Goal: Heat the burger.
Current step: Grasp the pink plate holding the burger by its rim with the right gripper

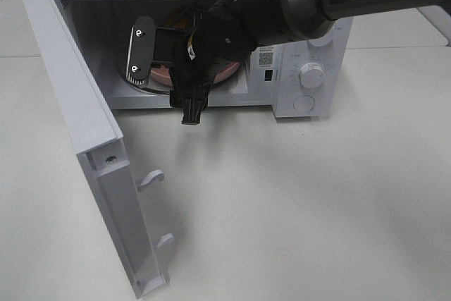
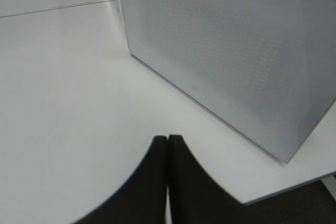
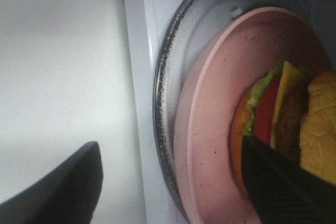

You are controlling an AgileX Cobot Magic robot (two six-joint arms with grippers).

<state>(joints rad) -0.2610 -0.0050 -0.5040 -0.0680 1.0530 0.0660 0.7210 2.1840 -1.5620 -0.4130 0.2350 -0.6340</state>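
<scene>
Two right fingers (image 3: 278, 187) spread wide, gripping nothing. Burger (image 3: 283, 124) sat on pink plate (image 3: 215, 129) inside microwave (image 1: 310, 47), door (image 1: 77, 103) at 9 o'clock. Risk: pulling out, near finger clips burger. Left fingers (image 2: 152, 182) closed, empty.

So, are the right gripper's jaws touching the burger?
Cannot tell. The right wrist view shows the right gripper, jaws wide open, with one finger overlapping the burger, hiding any contact or gap.

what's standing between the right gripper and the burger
Nothing visible. The microwave door is open, the burger lies on the pink plate inside, and the open right gripper has one finger right beside it.
</scene>
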